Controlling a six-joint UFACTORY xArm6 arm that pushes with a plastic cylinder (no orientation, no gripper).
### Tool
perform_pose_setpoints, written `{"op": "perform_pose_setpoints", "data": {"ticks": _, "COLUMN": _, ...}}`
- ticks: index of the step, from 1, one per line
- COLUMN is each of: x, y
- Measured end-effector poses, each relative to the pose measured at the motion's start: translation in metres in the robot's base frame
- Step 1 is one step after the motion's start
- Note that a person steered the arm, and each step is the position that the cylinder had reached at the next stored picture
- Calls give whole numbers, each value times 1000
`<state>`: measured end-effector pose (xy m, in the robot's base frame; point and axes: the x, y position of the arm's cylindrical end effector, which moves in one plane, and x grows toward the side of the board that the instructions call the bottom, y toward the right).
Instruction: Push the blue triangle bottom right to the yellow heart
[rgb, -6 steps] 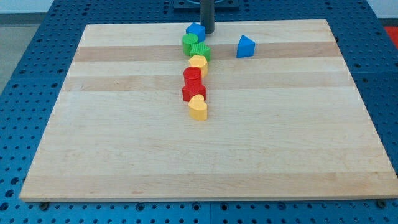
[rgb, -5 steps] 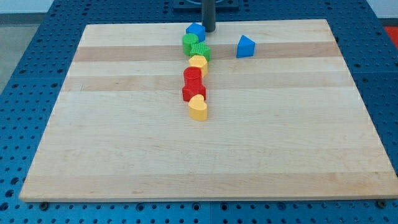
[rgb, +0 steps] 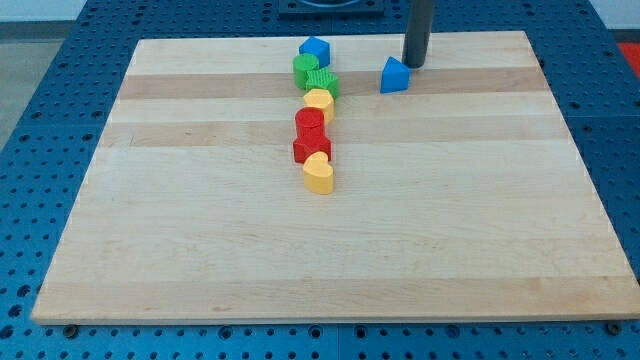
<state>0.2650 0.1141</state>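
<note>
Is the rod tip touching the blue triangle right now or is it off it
Cannot tell for sure. My tip sits just above and right of the blue triangle, very close, any gap too small to see.

Feed is bright and even, diffuse overhead light, no hard hotspots. Pale wood table (rgb: 330, 250) reads clean, grain visible edge to edge, only a mild sheen, no blown glare. Shadows short and soft: faint dark smudge under my tip (rgb: 413, 65), and a thin one at the base of the blue triangle (rgb: 395, 75) just below-left of it. Blocks further left of my tip show crisp edges, colours saturated, no motion blur anywhere, rod incl. Focus holds front to back. Slight perspective taper on the table, no obvious barrel bend at frame edges. Res is low, so fine detail is soft.
</note>
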Motion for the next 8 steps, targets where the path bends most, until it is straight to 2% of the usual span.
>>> {"op": "perform_pose_setpoints", "data": {"ticks": 1, "x": 14, "y": -8}}
{"op": "perform_pose_setpoints", "data": {"ticks": 4, "x": 8, "y": -28}}
{"op": "perform_pose_setpoints", "data": {"ticks": 8, "x": 40, "y": -59}}
